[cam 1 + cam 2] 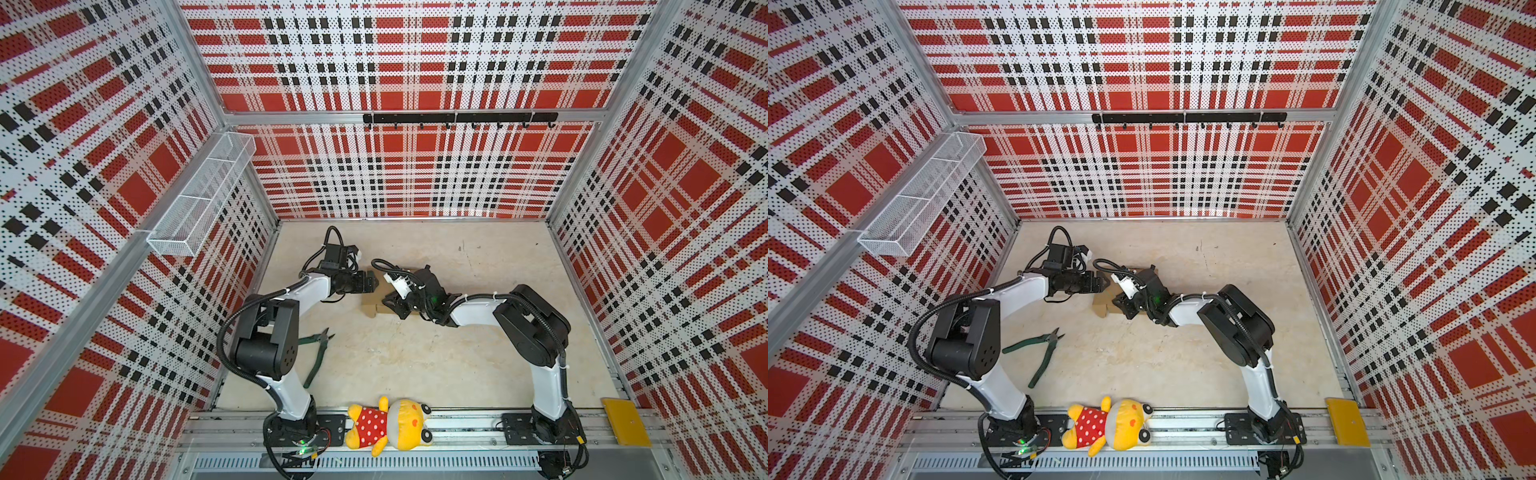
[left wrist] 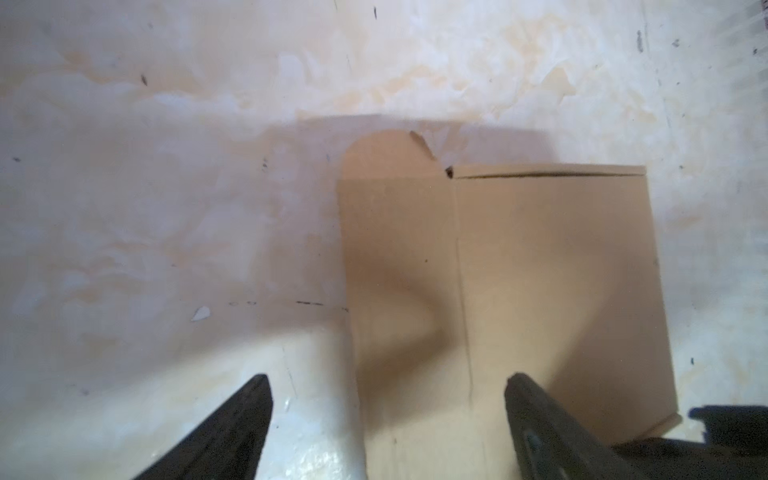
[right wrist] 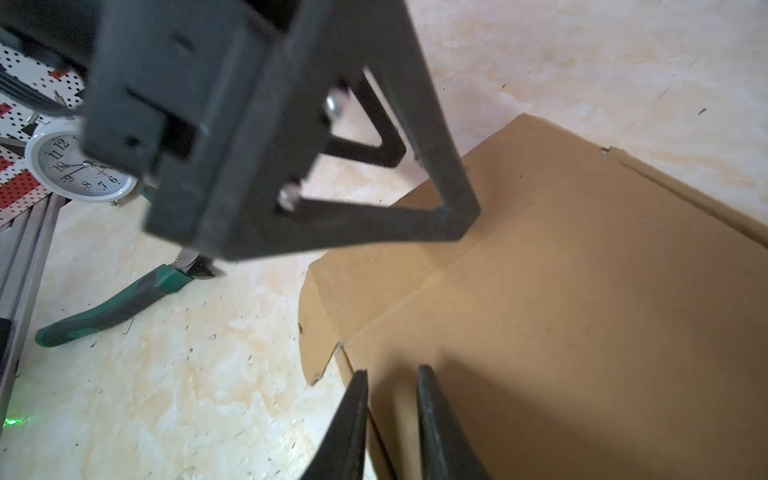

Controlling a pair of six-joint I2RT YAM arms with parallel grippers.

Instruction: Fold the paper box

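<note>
Evidently both arms meet over the paper box [image 1: 369, 309], a brown die-cut cardboard sheet lying flat on the table [image 1: 478, 353] at mid-frame in both top views, mostly hidden beneath the right arm. The right gripper [image 3: 390, 374] sits low at the sheet's near corner. Its jaws are drawn close with only a slim gap, and a cardboard edge runs between them; whether they actually pinch it I cannot tell. That placement looks meant to catch a side wall so it can be raised along its crease. The left gripper [image 2: 388, 378] is spread wide and holds nothing. One fingertip [image 2: 528, 399] is over the cardboard and its mate is over bare table, likely so it can pin the panel down while a flap goes up; contact is unclear.

In the left wrist view the visible panel runs longer from the bottom of the frame toward the middle. A crease follows that line, and a rounded tab [image 2: 386, 158] points to the top of the frame. In the right wrist view a side flap [image 3: 320, 307] juts to the left of the frame, toward the green-handled cutters [image 3: 116, 307]. The sheet's full long axis is hidden by the arm in the top views.
</note>
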